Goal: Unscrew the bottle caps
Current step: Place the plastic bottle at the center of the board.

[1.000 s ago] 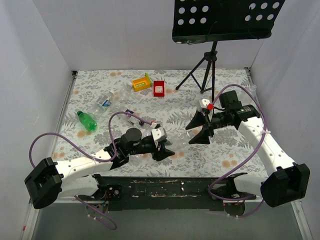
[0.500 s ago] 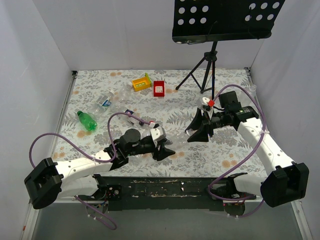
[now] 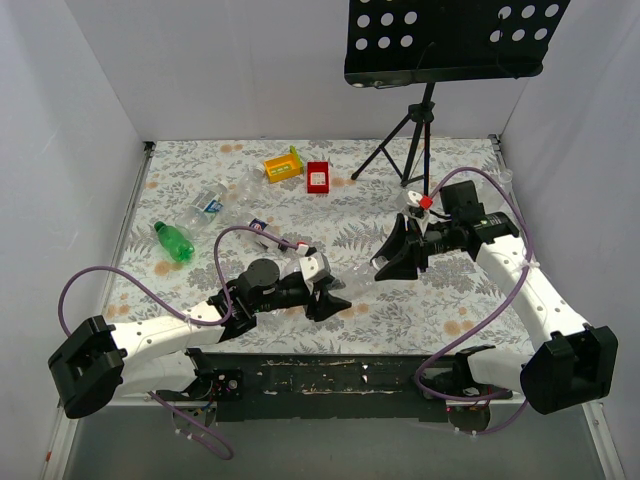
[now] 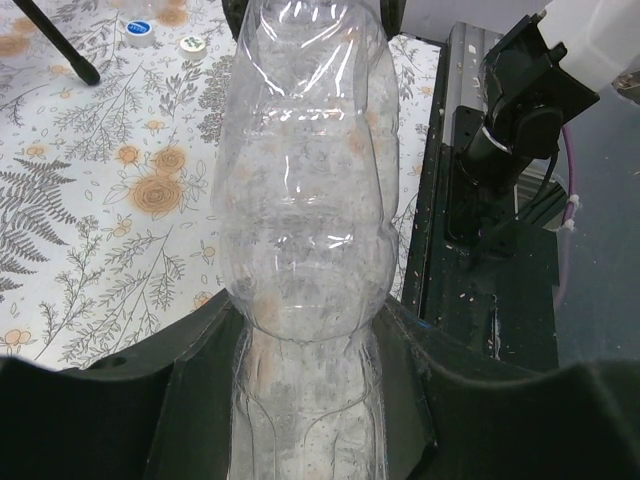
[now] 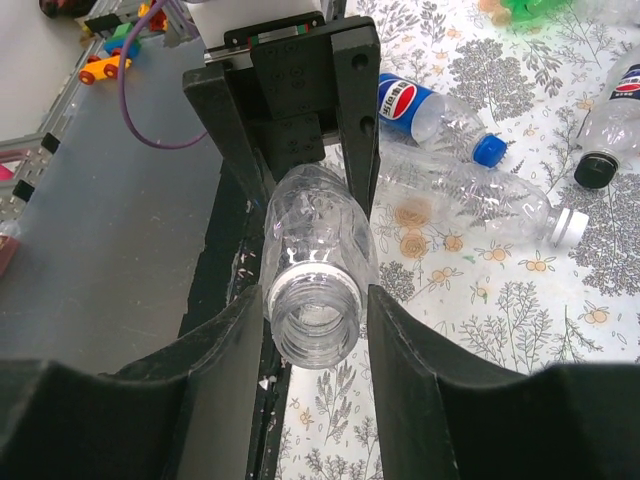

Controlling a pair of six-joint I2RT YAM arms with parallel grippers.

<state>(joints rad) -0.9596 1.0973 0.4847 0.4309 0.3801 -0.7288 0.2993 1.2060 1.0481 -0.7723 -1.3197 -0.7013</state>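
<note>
The right gripper is closed, its fingers gripping the bare mouth of a clear bottle. The left gripper clamps that bottle's body, by the middle of the near edge. With no cap here, I judge the right should let go and back straight off, clear of the rim. A blue cap and a white cap wait right of the middle. The left arm lies low along the near edge. The right arm reaches in from the right edge, wrist nearly level.

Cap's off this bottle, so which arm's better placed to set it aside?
Left, probably: the left tool clamps the clear bottle by its body. The right tool only grips the bare neck.
</note>
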